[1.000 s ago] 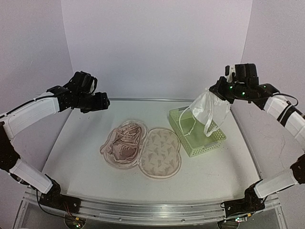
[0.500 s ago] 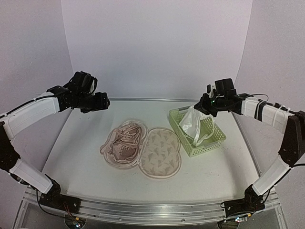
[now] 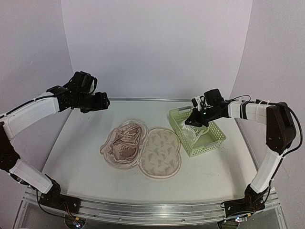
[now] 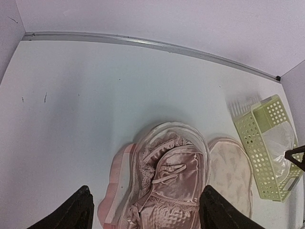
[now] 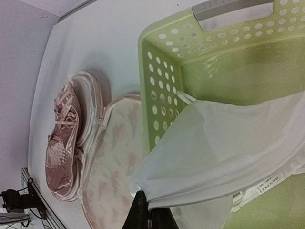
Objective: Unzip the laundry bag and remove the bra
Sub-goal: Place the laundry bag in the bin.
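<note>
The top external view alone shows both arms. The left gripper hangs above the back left of the white table, well apart from everything on it. The right gripper is down at the pale yellow-green plastic lattice basket on the right.

The flat beige fabric laundry bag with a reddish-brown leaf print lies mid-table, spread as two lobes side by side, just beside the basket's near left corner. The small pinkish-beige bra lies on the left lobe, exposed, with nothing gripping it.

The left wrist view adds detail the overhead lacks: the bra's satin sheen, lace edging and thin straps, and the raised pink rim of the lobe around it. It also shows the left gripper's black fingers standing wide apart with nothing between them.

The right wrist view shows the grip itself. The right jaws are closed tight, pinching an edge of a soft white fabric item that drapes into the basket. A small sewn label on it, too small to read, appears in this view only. The same view shows the basket's round holes and a grey handle slot in its end wall.

The table is matt white with a few small dark specks near the left. A metal rail runs along its far edge, and plain pale lilac walls enclose it at the back and both sides.
</note>
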Robot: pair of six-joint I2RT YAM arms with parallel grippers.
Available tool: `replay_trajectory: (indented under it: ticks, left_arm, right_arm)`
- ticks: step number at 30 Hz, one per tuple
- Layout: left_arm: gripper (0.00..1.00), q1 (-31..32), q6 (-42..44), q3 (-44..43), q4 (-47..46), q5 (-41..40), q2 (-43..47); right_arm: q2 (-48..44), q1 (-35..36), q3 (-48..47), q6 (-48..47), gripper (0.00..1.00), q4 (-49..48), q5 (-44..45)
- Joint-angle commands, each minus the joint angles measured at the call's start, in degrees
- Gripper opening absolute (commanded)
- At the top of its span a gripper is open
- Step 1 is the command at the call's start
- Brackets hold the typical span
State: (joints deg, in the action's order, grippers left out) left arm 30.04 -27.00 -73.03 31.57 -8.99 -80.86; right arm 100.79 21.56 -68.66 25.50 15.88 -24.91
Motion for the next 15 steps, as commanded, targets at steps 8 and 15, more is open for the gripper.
replay_trajectory:
  ticks: [8,15]
  left_arm:
    - [0.76,-0.2,0.5,-0.5,-0.5,0.1,2.2]
    - [0.76,-0.2,0.5,-0.1,-0.7,0.8,1.6]
  right_arm:
    - [1.5,-2.8,-4.8,-13.6,0.02,12.7,7.4]
    - [-1.1,-4.0,-4.7,-13.0,0.36,17.8,21.4]
